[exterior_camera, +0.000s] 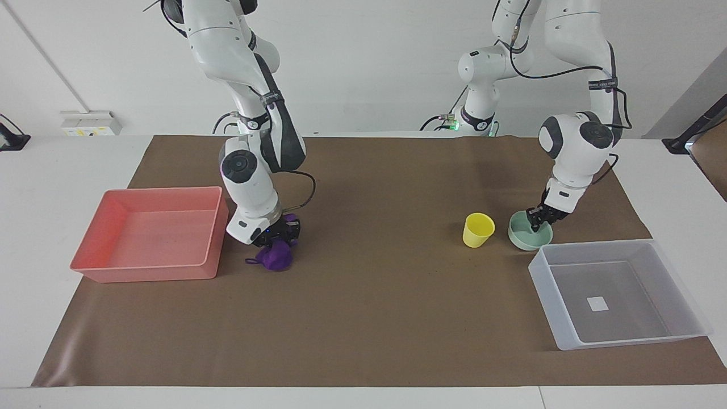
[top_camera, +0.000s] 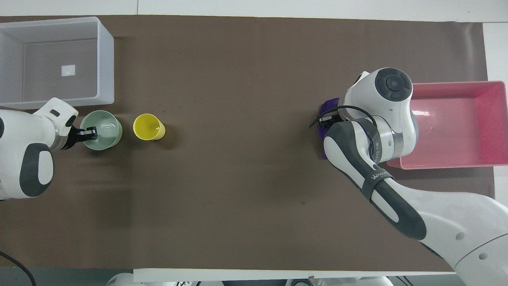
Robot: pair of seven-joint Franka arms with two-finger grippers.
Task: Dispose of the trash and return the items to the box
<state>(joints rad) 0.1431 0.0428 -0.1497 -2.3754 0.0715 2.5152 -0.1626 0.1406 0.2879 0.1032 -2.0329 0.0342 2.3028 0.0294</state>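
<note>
I see my right gripper pressed down on the purple rag beside the pink tray, my left gripper at the green bowl's rim; can't tell either grip.

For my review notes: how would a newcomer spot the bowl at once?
Find the translucent box at the left arm's end of the table. Beside it, nearer the robots, sits the mint-green bowl, wider and shallower than the neighbouring yellow cup, with the left gripper at it.
</note>
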